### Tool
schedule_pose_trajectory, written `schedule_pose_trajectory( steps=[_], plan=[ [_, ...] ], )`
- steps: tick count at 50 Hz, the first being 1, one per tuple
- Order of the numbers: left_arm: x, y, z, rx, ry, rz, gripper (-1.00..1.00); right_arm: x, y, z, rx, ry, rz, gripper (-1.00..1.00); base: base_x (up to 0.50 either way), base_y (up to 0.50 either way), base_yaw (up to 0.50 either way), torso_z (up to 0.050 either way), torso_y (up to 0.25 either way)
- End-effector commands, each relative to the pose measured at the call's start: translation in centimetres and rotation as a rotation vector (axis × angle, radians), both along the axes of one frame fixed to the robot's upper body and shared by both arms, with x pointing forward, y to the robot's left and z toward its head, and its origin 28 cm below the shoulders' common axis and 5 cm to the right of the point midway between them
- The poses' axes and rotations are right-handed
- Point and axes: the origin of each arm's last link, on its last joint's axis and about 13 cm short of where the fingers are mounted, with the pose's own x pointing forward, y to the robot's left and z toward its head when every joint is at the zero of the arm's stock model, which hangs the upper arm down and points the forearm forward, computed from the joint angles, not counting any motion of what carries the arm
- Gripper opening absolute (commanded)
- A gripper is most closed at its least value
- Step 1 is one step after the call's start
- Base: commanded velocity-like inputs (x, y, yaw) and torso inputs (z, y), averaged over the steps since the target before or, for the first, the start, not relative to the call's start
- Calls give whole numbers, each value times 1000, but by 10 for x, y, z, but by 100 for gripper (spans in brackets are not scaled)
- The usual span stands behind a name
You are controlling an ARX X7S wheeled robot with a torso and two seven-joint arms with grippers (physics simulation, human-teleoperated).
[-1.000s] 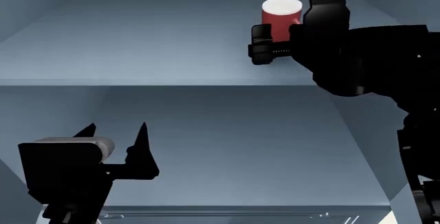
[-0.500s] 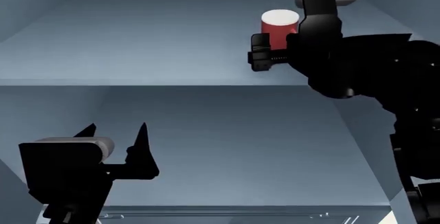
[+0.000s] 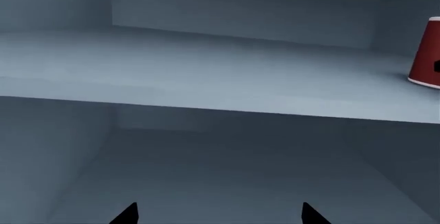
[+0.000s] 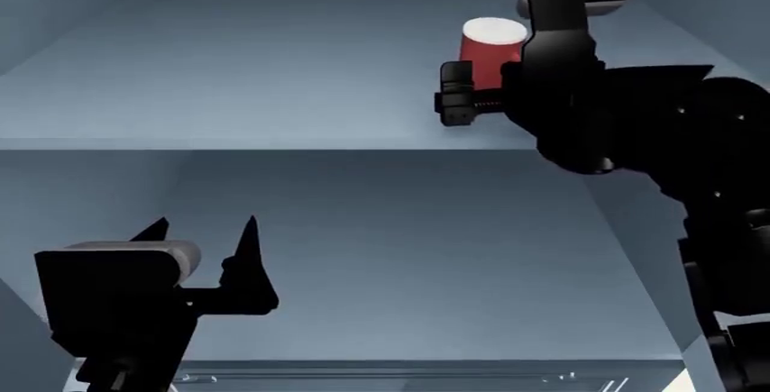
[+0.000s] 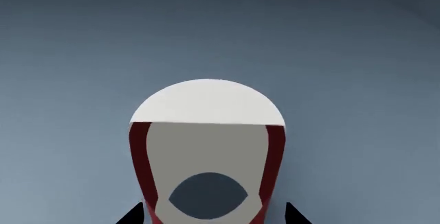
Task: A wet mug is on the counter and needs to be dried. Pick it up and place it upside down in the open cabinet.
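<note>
The red mug (image 4: 491,41) stands upside down, white base up, on the upper shelf (image 4: 241,95) of the cabinet, towards the right. My right gripper (image 4: 481,95) is at its lower part. In the right wrist view the handle side of the mug (image 5: 206,105) faces the camera. There the right gripper (image 5: 213,214) is open; its tips flank the mug, with a gap on one side. My left gripper (image 4: 205,225) hangs open and empty in front of the lower shelf (image 4: 398,275). The left wrist view catches the mug (image 3: 427,54) at the frame edge. The counter is out of view.
The cabinet's slanted side walls (image 4: 626,230) close in both shelves left and right. The upper shelf's front edge (image 4: 301,144) runs across just below my right gripper. A rail-like edge (image 4: 398,376) runs along the bottom of the head view.
The mug and right gripper have come down a little onto the upper shelf, and the right arm's upper link has moved down. The left arm has not moved.
</note>
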Motion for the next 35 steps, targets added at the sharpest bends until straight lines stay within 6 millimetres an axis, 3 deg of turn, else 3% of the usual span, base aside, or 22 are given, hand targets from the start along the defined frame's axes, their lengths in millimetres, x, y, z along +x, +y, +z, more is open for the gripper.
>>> schedule_pose_trajectory(
  steps=[1, 9, 17, 35],
  plan=[
    [0, 0, 0, -1, 0, 0, 100, -4, -3, 0, -19, -18, -29, 100, 0, 0, 0, 0, 0],
    [0, 0, 2, 0, -2, -2, 100, -26, -4, 12, -5, -83, -7, 100, 0, 0, 0, 0, 0],
    [-1, 0, 2, -1, -4, -2, 100, -44, -4, 11, 2, -108, 26, 100, 0, 0, 0, 0, 0],
    [-4, 0, 1, 0, -10, -2, 100, -111, -13, -15, 28, -245, 43, 100, 0, 0, 0, 0, 0]
  ],
)
